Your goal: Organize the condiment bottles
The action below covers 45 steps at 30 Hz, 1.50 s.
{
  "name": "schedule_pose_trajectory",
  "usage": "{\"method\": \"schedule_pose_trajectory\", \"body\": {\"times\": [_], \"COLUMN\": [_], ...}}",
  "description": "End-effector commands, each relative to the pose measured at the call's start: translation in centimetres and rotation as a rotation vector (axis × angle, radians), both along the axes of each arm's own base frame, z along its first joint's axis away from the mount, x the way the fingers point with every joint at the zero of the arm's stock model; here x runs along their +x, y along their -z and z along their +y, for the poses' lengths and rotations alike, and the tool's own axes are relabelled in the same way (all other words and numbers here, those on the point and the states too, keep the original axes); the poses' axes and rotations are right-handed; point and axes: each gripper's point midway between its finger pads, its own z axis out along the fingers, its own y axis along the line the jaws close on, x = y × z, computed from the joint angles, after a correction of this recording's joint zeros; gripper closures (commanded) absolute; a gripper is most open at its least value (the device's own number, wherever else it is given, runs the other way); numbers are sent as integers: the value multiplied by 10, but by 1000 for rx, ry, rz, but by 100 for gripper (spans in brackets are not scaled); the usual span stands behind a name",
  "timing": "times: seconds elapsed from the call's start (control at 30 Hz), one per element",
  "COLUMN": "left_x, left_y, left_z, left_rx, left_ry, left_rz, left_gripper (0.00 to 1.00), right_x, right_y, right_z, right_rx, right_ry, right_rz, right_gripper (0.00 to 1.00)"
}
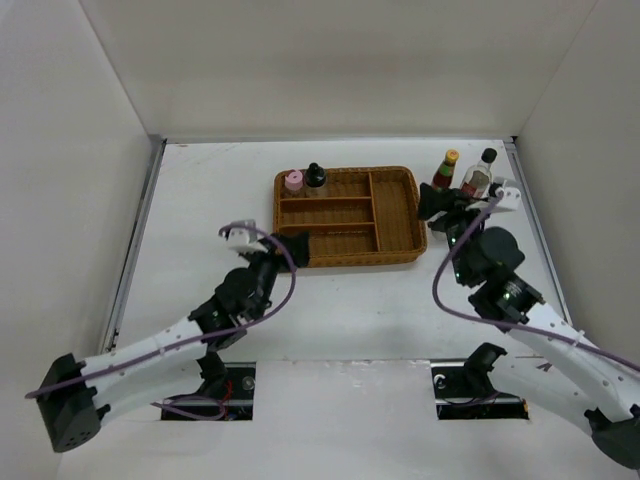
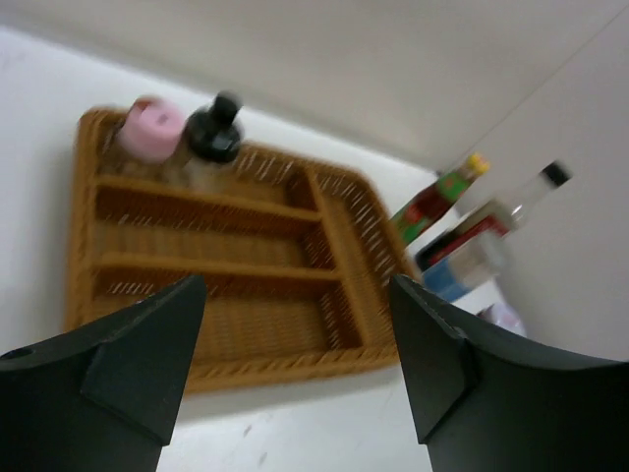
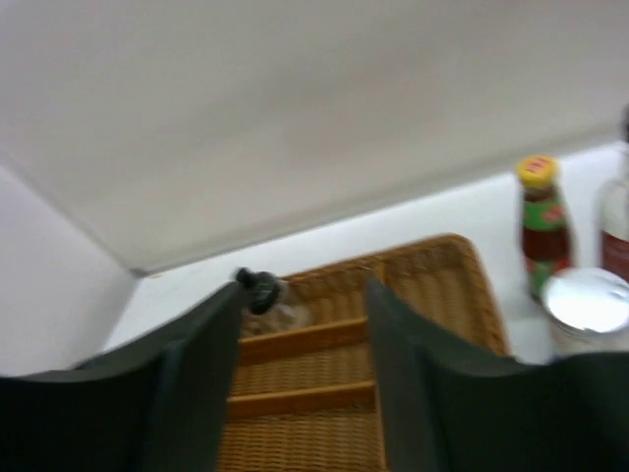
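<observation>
Tray (image 1: pixel 345 260) is set mid-table, between the two claws. Pink-lid jar (image 1: pixel 294 181) and black-top bottle (image 1: pixel 316 176) are stood upright, side by side, in its back-left compartment. Red bottle (image 1: pixel 446 170), clear bottle (image 1: pixel 480 172) and silver-lid jar (image 3: pixel 588 305) are grouped on the table just off the tray's right edge. Right claw (image 1: pixel 445 208) is held just in front of that group, fingers spread, nothing gripped. In its wrist view the group is seen right of the fingers, not between them. Left claw (image 1: pixel 297 248) is placed at the tray's near-left corner, also released and empty, well apart from every bottle. Wrist views are blurred; labels can't be read.
</observation>
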Motion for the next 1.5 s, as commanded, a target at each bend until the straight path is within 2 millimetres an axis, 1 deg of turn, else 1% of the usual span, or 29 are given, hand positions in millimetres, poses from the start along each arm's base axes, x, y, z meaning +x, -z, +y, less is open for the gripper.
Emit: {"method": "schedule_pose_trajectory", "body": {"times": [0.0, 0.07, 0.1, 0.13, 0.17, 0.2, 0.23, 0.27, 0.37, 0.4, 0.47, 0.53, 0.7, 0.77, 0.87, 0.93, 1.07, 1.13, 1.17, 1.2, 1.27, 1.3, 1.33, 1.4, 1.47], "left_x": [-24, -35, -37, -37, -36, -35, -33, -31, -25, -22, -22, -23, -20, -20, -20, -19, -20, -21, -21, -20, -20, -20, -21, -19, -19], "left_y": [36, 62, 70, 75, 79, 84, 88, 97, 114, 116, 116, 117, 127, 128, 129, 129, 127, 125, 125, 126, 128, 127, 127, 127, 130], "left_z": [41, 60, 68, 75, 81, 85, 88, 92, 102, 103, 98, 95, 93, 93, 93, 93, 92, 91, 91, 91, 92, 92, 92, 94, 98], "left_rx": [-62, -84, -94, -97, -97, -86, -81, -66, -40, -45, -55, -66, -62, -66, -68, -70, -83, -87, -87, -84, -80, -83, -82, -80, -75], "left_ry": [-81, -118, -141, -163, -184, -202, -215, -231, -275, -274, -230, -210, -211, -212, -211, -211, -208, -200, -202, -203, -208, -208, -207, -221, -236], "left_rz": [54, 88, 94, 95, 96, 101, 104, 117, 136, 137, 136, 136, 148, 145, 143, 141, 129, 124, 123, 126, 129, 127, 127, 127, 130], "left_gripper": [27, 28, 26, 24, 21, 19, 17, 12, 4, 3, 3, 3, 1, 1, 0, 0, 0, 0, 0, 0, 0, 0, 0, 0, 0], "right_x": [15, 23, 25, 29, 33, 37, 39, 44, 55, 59, 69, 80, 102, 112, 122, 128, 143, 149, 150, 152, 152, 150, 146, 139, 132], "right_y": [42, 50, 54, 63, 72, 81, 88, 99, 117, 122, 129, 132, 141, 150, 160, 164, 169, 171, 173, 175, 174, 168, 159, 133, 101], "right_z": [-35, -52, -59, -71, -81, -89, -93, -100, -112, -116, -120, -116, -118, -118, -123, -127, -127, -124, -124, -124, -125, -127, -132, -135, -127], "right_rx": [-177, -212, -226, -254, -273, -289, -298, -309, -314, -311, -308, -309, -329, -322, -316, -317, -320, -325, -326, -324, -323, -321, -317, -312, -318], "right_ry": [177, 254, 285, 333, 366, 390, 401, 414, 419, 421, 408, 374, 355, 339, 339, 360, 357, 352, 352, 353, 363, 375, 400, 442, 444], "right_rz": [221, 271, 293, 336, 379, 424, 457, 508, 577, 595, 613, 623, 644, 658, 678, 686, 683, 682, 685, 689, 684, 671, 650, 586, 513], "right_gripper": [36, 22, 16, 8, 2, 0, 0, 0, 0, 0, 0, 0, 0, 0, 0, 0, 0, 9, 14, 22, 36, 41, 43, 44, 45]}}
